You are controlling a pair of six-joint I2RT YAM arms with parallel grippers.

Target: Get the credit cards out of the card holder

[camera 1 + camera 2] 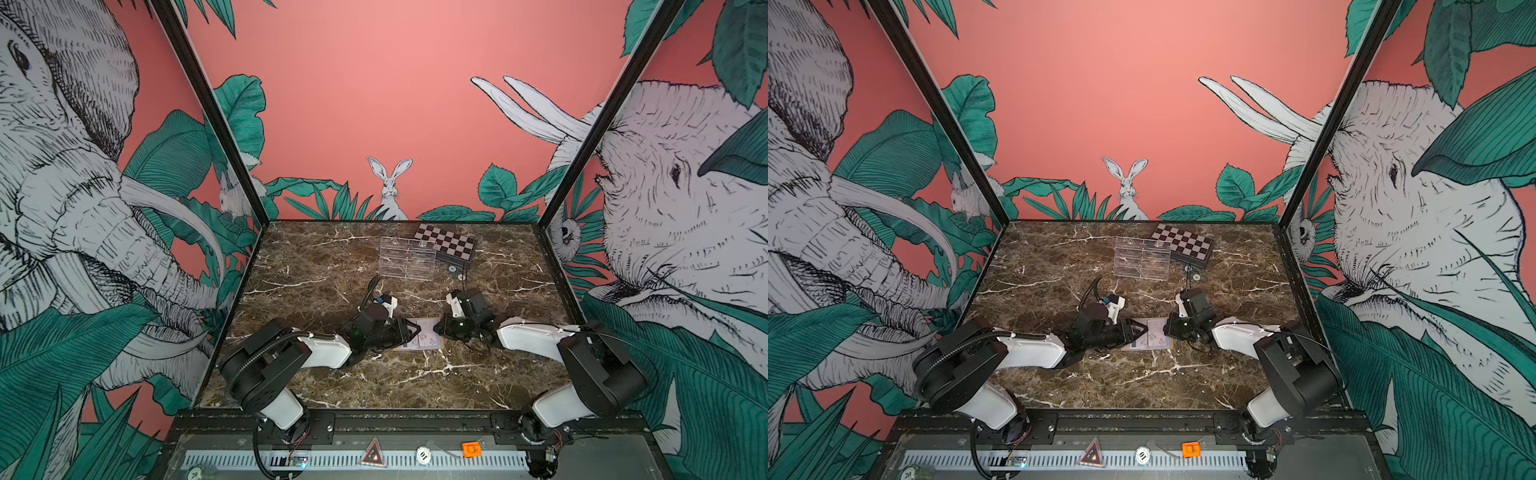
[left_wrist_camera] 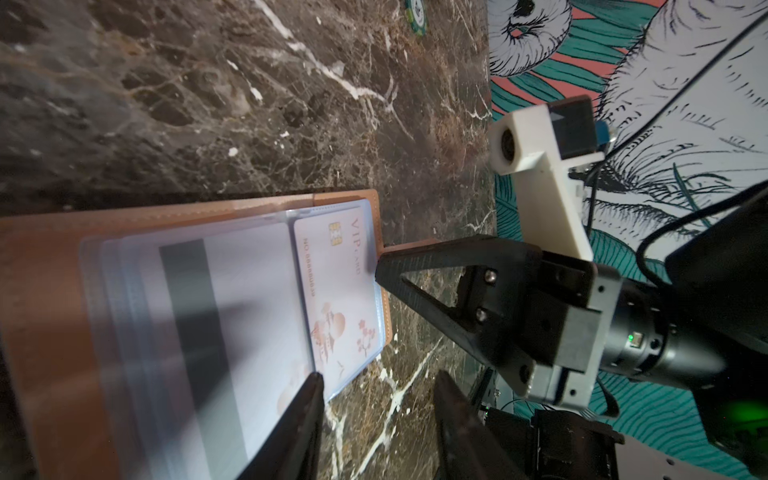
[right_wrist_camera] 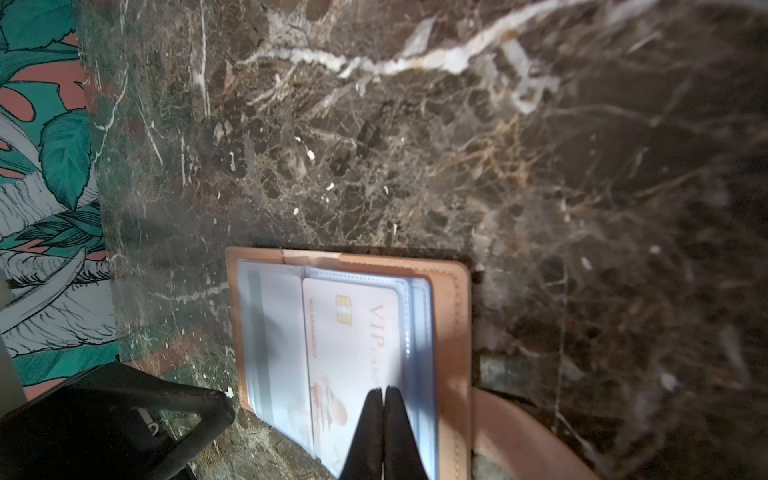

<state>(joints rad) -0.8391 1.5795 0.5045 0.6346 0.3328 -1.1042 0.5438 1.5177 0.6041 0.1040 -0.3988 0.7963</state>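
Right tool apparently atop card holder

card holder: tan | credit cards: white, pink marks | table: brown marble

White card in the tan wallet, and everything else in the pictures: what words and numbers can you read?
"VIP", then smaller blurred letters: white chip card in the tan leather card holder.
"NO", then digits too blurred to read: same card.
"10": round white token, nearest the camera.
"20": round dark token, also nearest the camera.
Too small to read: red triangle sign.
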